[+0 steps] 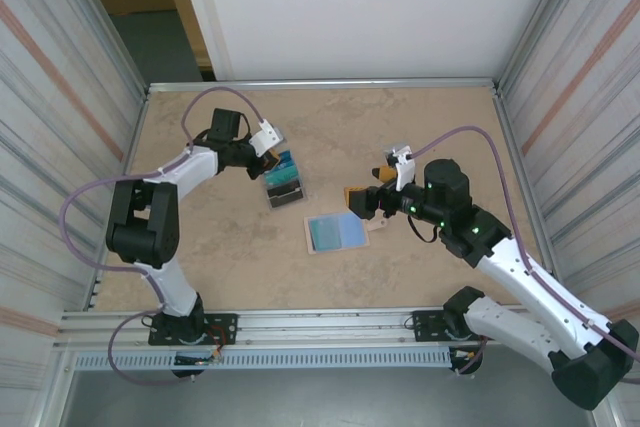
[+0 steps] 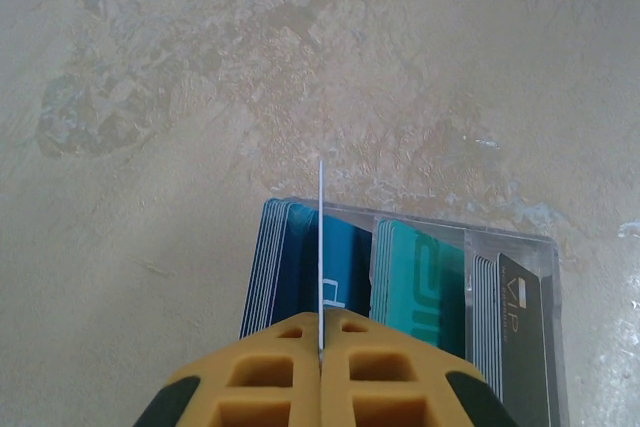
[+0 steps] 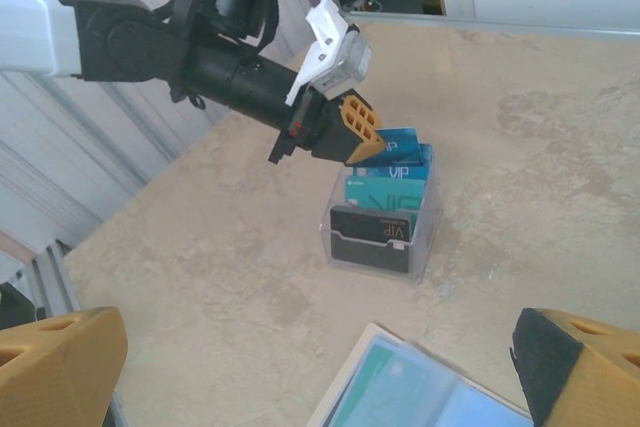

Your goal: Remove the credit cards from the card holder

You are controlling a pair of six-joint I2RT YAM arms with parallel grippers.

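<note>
Left fingers [image 2: 320, 372] clamp one card [image 2: 320, 227] edge-on above the clear box [image 2: 545, 257] of cards. Right fingers [image 1: 362, 202] gape empty; the holder [image 1: 335, 232] lies open just below them.

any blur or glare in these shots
Right wrist: own claw fingers blurred at the bottom corners, clear card box sharp. Left wrist: crisp, held card a thin edge-on line, slight sheen on the box rim. Top external: even light, soft shadows.

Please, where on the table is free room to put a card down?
Bare table lies along the far wall and at the front left, between the left arm and the card holder. The middle is crowded: clear card tray, left gripper holding a card, right gripper.
</note>
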